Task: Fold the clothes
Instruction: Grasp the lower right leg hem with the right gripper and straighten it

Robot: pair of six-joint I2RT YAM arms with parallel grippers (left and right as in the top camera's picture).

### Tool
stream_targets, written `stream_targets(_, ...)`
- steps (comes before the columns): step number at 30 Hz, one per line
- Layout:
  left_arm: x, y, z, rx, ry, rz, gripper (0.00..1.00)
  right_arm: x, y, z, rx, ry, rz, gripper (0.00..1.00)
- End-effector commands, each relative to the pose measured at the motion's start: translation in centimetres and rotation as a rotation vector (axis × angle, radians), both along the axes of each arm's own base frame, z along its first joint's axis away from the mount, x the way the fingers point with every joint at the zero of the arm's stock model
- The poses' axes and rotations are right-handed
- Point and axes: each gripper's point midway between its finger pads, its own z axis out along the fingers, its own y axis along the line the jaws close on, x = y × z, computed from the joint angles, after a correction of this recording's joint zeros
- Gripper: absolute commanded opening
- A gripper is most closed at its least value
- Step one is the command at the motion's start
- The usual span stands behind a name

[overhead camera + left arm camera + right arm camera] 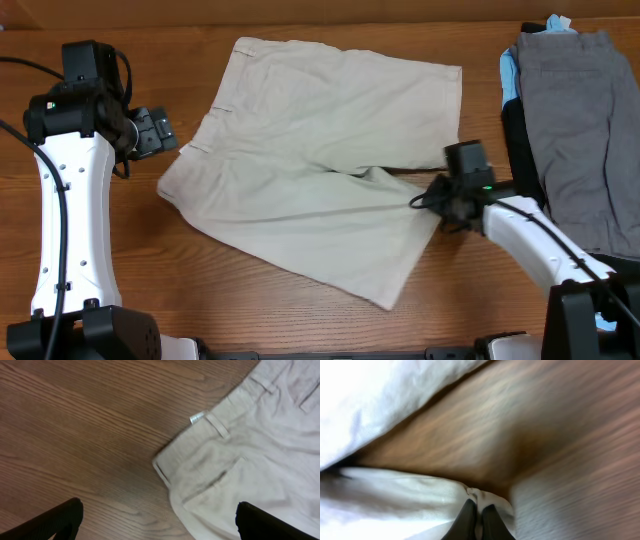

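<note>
Shorts (pixel 320 150) lie spread on table (pixel 200 290); right gripper (pixel 438 205) pinches a leg hem, left gripper (pixel 160 130) hangs wide open, empty.

no legible text; white tag (pixel 197 418) on beige shorts (pixel 260 465) unreadable.

Setting: a robotics lab bench, not a household. Evidence: a bare wood-grain table (pixel 250 310) carries beige shorts (pixel 320 170) laid flat. A white-and-black left arm (pixel 70 200) stands left of the shorts, a matching right arm (pixel 530 235) right of them, and stacked garments (pixel 580 130) lie further right
</note>
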Motion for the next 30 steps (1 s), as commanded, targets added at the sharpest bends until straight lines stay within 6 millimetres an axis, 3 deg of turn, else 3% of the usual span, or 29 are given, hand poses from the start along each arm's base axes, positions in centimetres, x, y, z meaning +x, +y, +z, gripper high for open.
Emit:
stream_targets(1, 0.2, -0.3, -0.1, -0.016, -0.009, 0.006, 1.0, 0.9, -2.2, 0.1, 0.027, -0.032, 0.028, 0.04)
stream_targets(7, 0.5, -1.0, -0.8, -0.06, 0.003, -0.01, 1.0, 2.1, -4.2, 0.4, 0.05, -0.059, 0.025, 0.07)
stream_targets(8, 0.5, -1.1, -0.9, -0.068, 0.007, -0.013, 1.0, 2.2, -4.0, 0.6, 0.058, -0.062, 0.036, 0.21)
stream_targets(9, 0.6, -1.3, -1.2, -0.078, 0.012, -0.016, 1.0, 2.4, -3.7, 1.0, 0.073, -0.065, 0.056, 0.52)
stream_targets(10, 0.7, -1.5, -1.4, -0.092, 0.016, -0.021, 1.0, 2.5, -3.4, 1.5, 0.091, -0.059, 0.062, 0.7)
stream_targets(12, 0.8, -2.0, -1.7, -0.118, 0.019, -0.03, 1.0, 2.6, -3.2, 2.8, 0.104, -0.043, 0.064, 0.91)
stream_targets(13, 0.9, -2.2, -1.7, -0.132, 0.017, -0.035, 1.0, 2.7, -3.1, 3.7, 0.105, -0.037, 0.063, 0.95)
stream_targets(17, 1.0, -3.9, -1.7, -0.202, 0.014, -0.137, 1.0, 2.6, -3.1, 8.9, 0.104, -0.048, 0.064, 0.98)
stream_targets(21, -0.9, -3.4, -2.2, -0.176, 0.099, -0.118, 0.95, 0.5, -2.3, 13.3, 0.106, -0.057, 0.077, 1.0)
stream_targets(26, -4.4, -1.9, -3.7, -0.143, 0.215, 0.189, 0.87, -4.3, -2.1, 14.1, 0.094, 0.051, -0.042, 1.0)
stream_targets(30, -5.0, -2.4, -6.9, -0.167, 0.238, 0.319, 0.86, -7.1, -1.4, 13.4, 0.084, 0.159, -0.116, 1.0)
